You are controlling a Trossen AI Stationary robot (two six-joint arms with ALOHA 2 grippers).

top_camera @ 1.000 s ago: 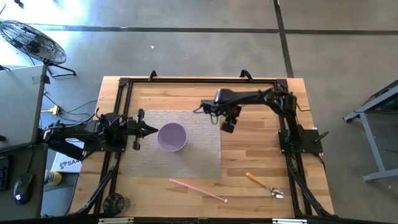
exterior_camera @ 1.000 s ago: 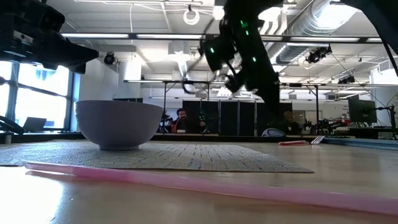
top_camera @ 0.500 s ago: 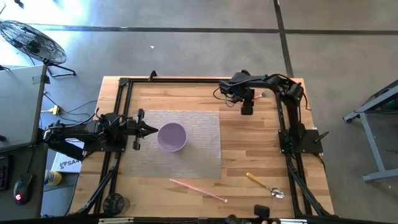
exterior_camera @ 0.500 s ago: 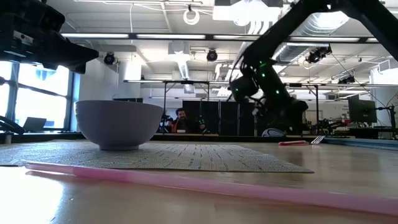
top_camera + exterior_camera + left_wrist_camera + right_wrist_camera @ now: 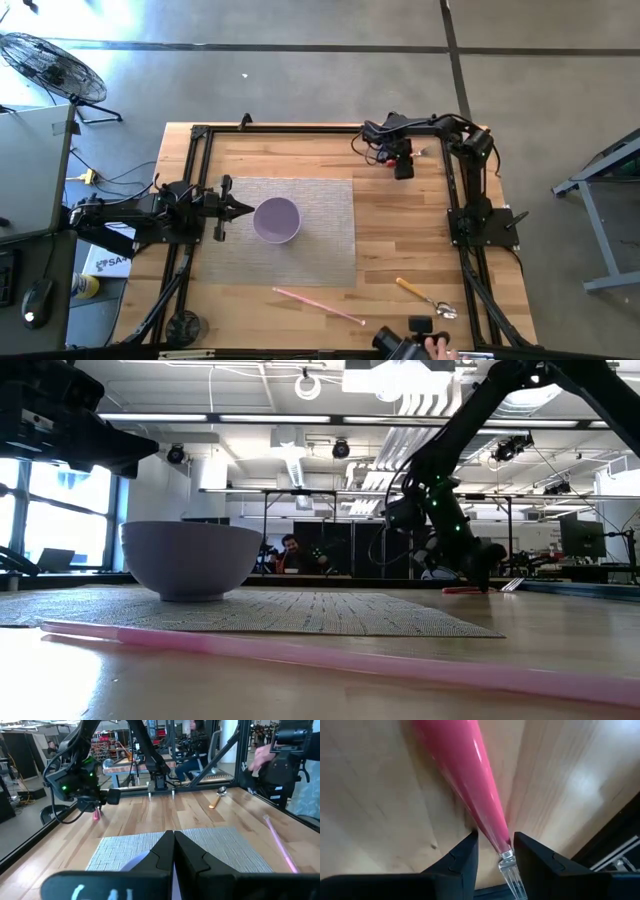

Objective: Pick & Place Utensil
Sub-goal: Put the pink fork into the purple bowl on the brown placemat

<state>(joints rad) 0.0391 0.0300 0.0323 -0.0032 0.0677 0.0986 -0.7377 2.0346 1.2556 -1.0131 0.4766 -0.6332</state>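
Over the last second you swung the right gripper (image 5: 403, 168) away from the woven grey placemat (image 5: 330, 230) and out to the far right corner of the wooden table (image 5: 400, 240), then dropped it low; the low view had it well above the surface a second before and put it down at table level at this moment. That suggests you were going for the pink-handled utensil with the clear plastic neck (image 5: 470, 780) lying there, so the pick was starting rather than finished.

The right wrist view showed what the overhead could not: the two dark fingers (image 5: 462, 862) stood spread, one on each side of the pink handle where it narrows into the clear neck, apparently not yet closed on it. From above, the utensil was nearly hidden under the arm.

The left wrist view caught the pink tip (image 5: 95, 814) hanging just under the right gripper, plus a person's hand (image 5: 260, 755) at the table's edge.

The left gripper (image 5: 240, 209) waited, its fingers pressed together, just beside the lilac round bowl (image 5: 276, 220) on the mat. A long pink straw-like stick (image 5: 318, 305) and an orange-handled metal spoon (image 5: 425, 297) lay untouched near the front.
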